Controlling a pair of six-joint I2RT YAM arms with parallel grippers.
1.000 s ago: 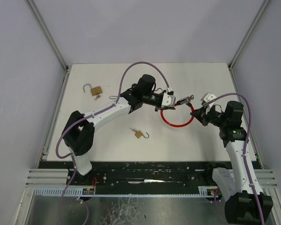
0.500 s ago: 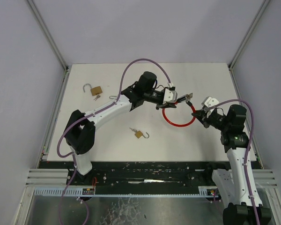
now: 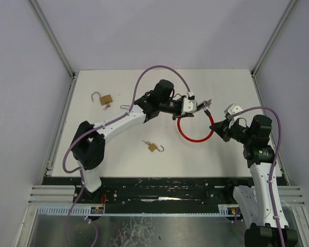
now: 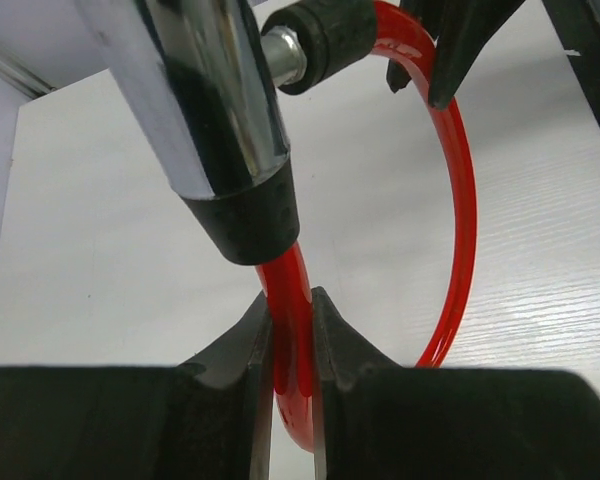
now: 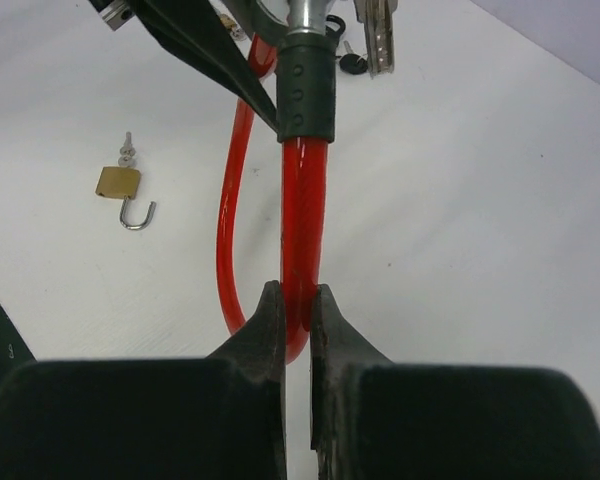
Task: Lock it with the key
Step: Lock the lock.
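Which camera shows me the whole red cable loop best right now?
Top external: the whole red cable loop shows, strung between the left gripper and right gripper. Left wrist shows the stretch pinched in its gripper and part of the loop's other side; right wrist, a straight stretch up to the black sleeve.

I see a white table (image 3: 118, 159) with two brass padlocks on it, both shackles open. The large padlock (image 3: 106, 99) lies near the far left corner. The small padlock (image 3: 152, 147) lies well apart, nearer the middle.
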